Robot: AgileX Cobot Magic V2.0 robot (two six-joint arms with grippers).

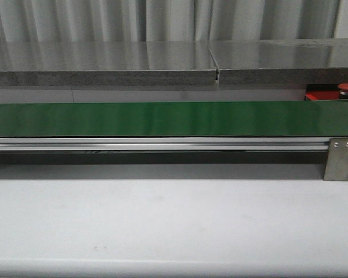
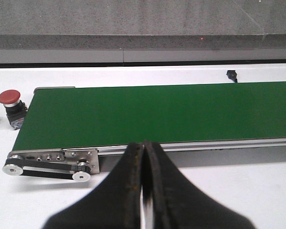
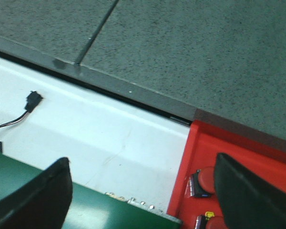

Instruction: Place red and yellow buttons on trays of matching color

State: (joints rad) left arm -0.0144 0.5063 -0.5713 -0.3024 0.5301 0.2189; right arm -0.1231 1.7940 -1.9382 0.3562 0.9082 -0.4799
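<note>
Red tray at lower right holds two red buttons lying tipped — one more button upright beside green belt; left hand closed, right hand wide.

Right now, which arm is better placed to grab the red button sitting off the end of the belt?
Left. Its wrist view shows the loose red button beside the green belt, fingers shut. The right gripper hangs open over the red tray.

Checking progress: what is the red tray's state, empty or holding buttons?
Holding buttons: the right wrist view shows two red buttons lying inside the red tray.
</note>
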